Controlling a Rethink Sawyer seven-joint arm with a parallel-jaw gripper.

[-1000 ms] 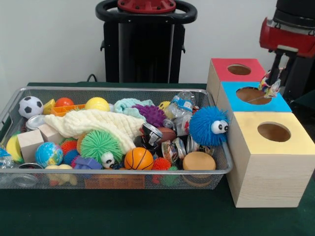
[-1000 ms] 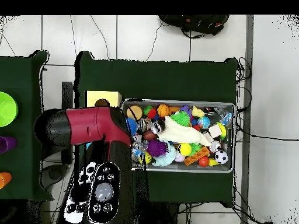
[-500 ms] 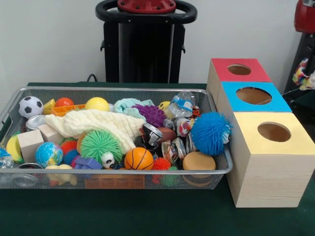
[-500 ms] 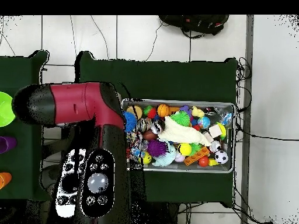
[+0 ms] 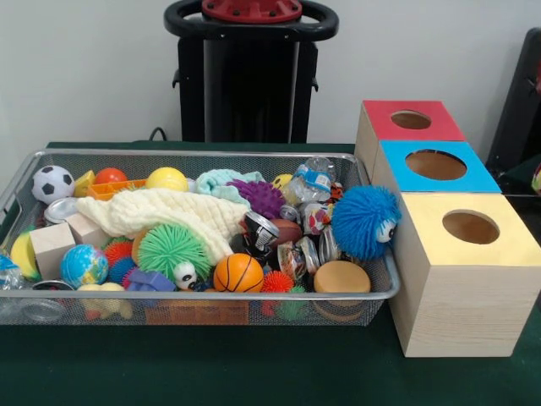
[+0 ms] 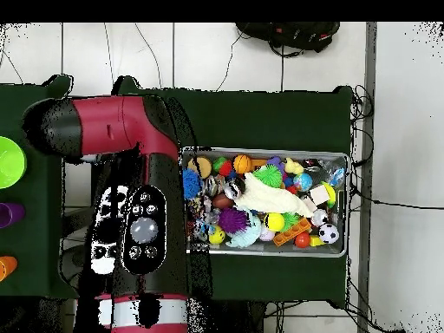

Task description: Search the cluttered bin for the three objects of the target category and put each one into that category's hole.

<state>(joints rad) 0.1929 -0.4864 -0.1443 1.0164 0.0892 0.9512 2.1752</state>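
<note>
The wire-mesh bin [image 5: 203,154] is packed with toys: balls, spiky balls, cans, wooden blocks and a cream cloth [image 5: 169,213]. A blue fuzzy ball with eyes [image 5: 363,222] rests against the bin's right end. To the right stand three wooden boxes with round holes, topped red [image 5: 380,118], blue [image 5: 393,156] and yellow [image 5: 423,220]. Only a red sliver of the gripper [image 5: 538,85] and a scrap of a colourful thing [image 5: 536,179] show at the right edge. In the overhead view the red and black arm [image 6: 143,147] hides the boxes and the gripper beside the bin [image 6: 260,151].
A black stand with a ring handle [image 5: 251,76] rises behind the bin. Dark green cloth [image 5: 254,364] covers the table. In the overhead view a second green table on the left carries a green bowl [image 6: 7,161]. Cables lie on the tiled floor.
The arm has swung from above the blue box out past the right edge, taking a colourful object with it. The blue fuzzy ball has rolled a little in the bin.
</note>
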